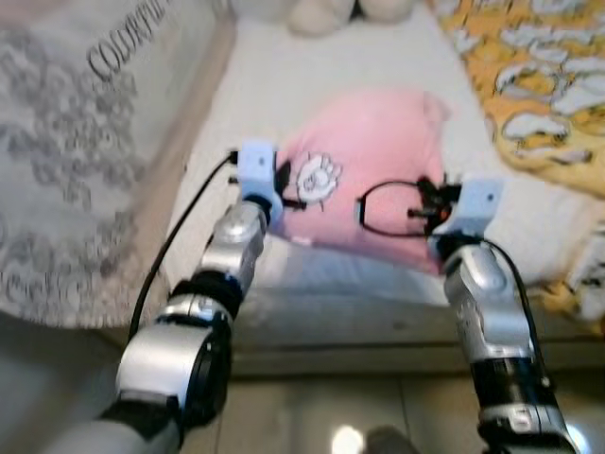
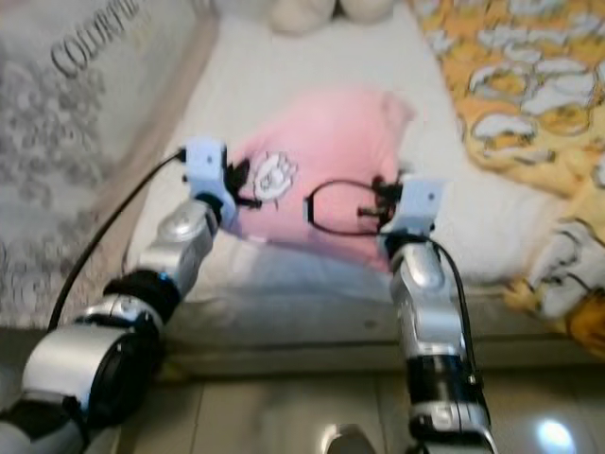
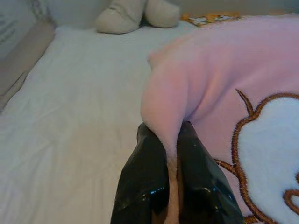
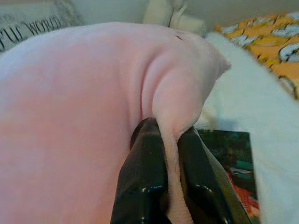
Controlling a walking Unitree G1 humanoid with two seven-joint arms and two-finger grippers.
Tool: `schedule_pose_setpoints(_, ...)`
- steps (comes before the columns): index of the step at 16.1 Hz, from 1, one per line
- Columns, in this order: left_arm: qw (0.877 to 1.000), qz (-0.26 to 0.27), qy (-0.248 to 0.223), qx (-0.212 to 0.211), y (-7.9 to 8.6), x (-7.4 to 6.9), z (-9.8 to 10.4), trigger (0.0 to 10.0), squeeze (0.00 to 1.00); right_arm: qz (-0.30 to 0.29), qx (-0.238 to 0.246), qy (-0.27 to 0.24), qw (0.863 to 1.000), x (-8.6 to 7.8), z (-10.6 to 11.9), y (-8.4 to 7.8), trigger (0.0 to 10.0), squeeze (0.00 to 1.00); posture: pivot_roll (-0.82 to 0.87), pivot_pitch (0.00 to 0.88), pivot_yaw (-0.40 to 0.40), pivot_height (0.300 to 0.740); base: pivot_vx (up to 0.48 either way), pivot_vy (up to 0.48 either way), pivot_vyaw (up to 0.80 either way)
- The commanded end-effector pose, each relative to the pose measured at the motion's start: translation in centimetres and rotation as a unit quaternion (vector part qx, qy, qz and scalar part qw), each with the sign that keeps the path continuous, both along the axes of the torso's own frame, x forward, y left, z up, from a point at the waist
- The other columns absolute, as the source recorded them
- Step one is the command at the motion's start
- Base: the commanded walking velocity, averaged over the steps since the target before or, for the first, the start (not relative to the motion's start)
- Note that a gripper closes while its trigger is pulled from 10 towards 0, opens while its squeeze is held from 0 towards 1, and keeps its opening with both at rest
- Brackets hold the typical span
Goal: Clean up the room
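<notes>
Two grippers, left gripper (image 3: 170,140) and right gripper (image 4: 170,140), each pinch a fold of the pink pillow (image 1: 378,161) above the white bed (image 1: 284,85). Looks soft, light and floppy, so edge pinches seem fine.

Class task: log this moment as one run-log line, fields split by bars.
left gripper: shut on pillow | right gripper: shut on pillow | pillow: pink, held by both over white bed | stage: pillow in grasp

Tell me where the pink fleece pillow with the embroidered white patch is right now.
The pink fleece pillow is held above the white bed sheet, pinched at its near corners by the left gripper and right gripper, left of the orange patterned blanket.
</notes>
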State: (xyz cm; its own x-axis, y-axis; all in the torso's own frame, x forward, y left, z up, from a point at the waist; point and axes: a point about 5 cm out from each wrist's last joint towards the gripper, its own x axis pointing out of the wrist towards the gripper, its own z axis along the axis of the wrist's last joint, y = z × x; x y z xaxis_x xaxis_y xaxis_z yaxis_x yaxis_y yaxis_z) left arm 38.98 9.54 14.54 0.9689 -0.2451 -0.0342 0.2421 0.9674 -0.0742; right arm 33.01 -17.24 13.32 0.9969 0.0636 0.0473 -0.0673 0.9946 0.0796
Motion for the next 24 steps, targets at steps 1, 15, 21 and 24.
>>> schedule_pose_setpoints(1,0.999,0.043,-0.016,-0.014,1.4,0.5,1.1,10.0,0.0,-0.018,-0.016,-0.002,1.0,0.0,0.3,-1.3,10.0,0.0,-0.33,0.0,0.131,0.74,0.461,0.0,0.68)
schedule_pose_setpoints(15,0.995,0.093,-0.019,-0.005,3.9,1.3,2.3,10.0,0.0,0.002,-0.036,0.025,0.999,1.3,-0.6,-0.7,10.0,0.0,-0.3,0.0,0.112,0.74,0.459,0.0,0.16)
schedule_pose_setpoints(21,0.986,0.165,-0.005,0.026,5.7,0.4,0.3,10.0,0.0,0.101,-0.097,0.114,0.984,2.2,-3.0,0.9,10.0,0.0,-0.3,0.0,0.128,0.74,0.457,0.0,0.0)
schedule_pose_setpoints(24,0.981,0.169,0.098,0.016,4.5,-1.3,-4.4,10.0,0.0,0.105,-0.18,0.18,0.961,1.9,-5.6,-0.4,10.0,0.0,-0.27,0.0,0.104,0.74,0.0,0.0,0.0)
